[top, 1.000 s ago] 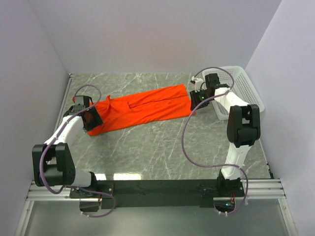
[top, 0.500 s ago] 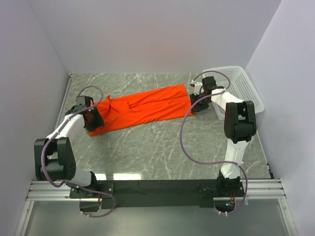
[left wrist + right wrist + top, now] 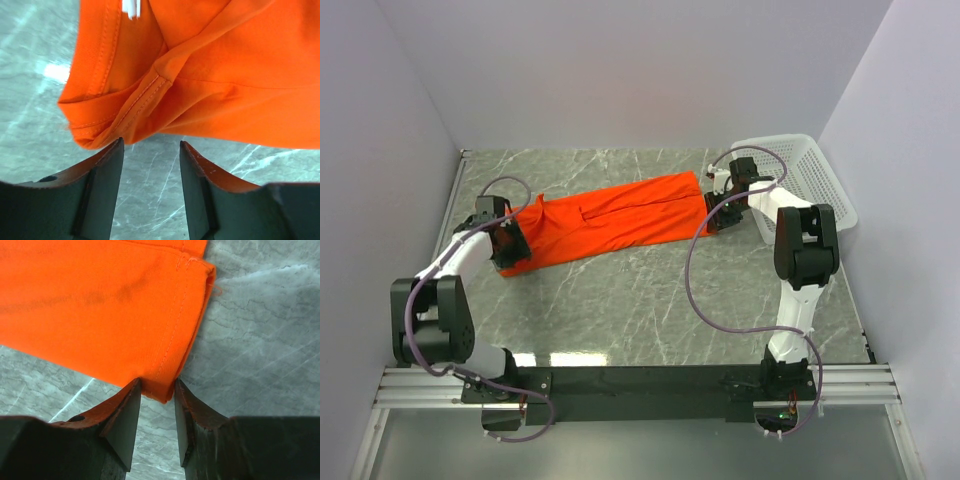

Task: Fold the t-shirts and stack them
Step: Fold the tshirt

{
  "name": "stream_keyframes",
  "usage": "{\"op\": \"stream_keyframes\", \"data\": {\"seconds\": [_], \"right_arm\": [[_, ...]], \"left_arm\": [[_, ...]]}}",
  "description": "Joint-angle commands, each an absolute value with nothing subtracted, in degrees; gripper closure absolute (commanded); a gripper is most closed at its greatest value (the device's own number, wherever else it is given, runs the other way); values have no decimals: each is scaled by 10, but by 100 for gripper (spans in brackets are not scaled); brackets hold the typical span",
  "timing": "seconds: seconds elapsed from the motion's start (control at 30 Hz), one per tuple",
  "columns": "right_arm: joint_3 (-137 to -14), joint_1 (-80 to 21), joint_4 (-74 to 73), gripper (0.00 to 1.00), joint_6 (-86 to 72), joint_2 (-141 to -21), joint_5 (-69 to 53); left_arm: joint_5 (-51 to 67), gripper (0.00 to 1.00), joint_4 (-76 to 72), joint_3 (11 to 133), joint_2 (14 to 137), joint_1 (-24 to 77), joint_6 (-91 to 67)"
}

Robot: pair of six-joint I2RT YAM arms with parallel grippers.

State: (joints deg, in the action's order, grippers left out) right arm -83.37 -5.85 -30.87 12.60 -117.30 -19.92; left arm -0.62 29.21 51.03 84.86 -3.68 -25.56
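At the left end, the left gripper (image 3: 151, 142) sits low over the marble table (image 3: 620, 300) with its jaws roughly half apart. Nothing lies between them: the cloth's rolled edge is just past the fingertips, and bare table shows through the gap. The t-shirt (image 3: 605, 222) lies in the middle of the table, folded into a long narrow band. Its long axis runs across the table on a slant, with the left end nearer the arm bases and the right end farther back. The neck end points left, where the collar seam and a small white label (image 3: 131, 7) show, and the stitched hem points right. At that hem, the right gripper (image 3: 157, 382) has its jaws set narrower but still parted. They straddle the near corner of the hem, which dips between the fingertips, and the cloth looks slack rather than pinched. Just right of that arm, a white mesh basket (image 3: 815, 175) stands in the far right corner, apart from the shirt. Purple cables (image 3: 695, 270) loop above the table beside each arm.
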Motion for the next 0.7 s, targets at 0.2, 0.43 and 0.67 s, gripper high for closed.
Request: {"op": "stream_keyframes", "data": {"seconds": [0.2, 0.43, 0.67], "right_arm": [[-857, -59, -305, 60, 120, -1172, -211], [-857, -59, -308, 60, 120, -1177, -215], [-856, -58, -307, 60, 121, -1175, -215]], "left_arm": [[-85, 44, 296, 532, 802, -39, -219], [-83, 46, 296, 566, 880, -39, -190], [-80, 65, 301, 584, 904, -40, -186]]}}
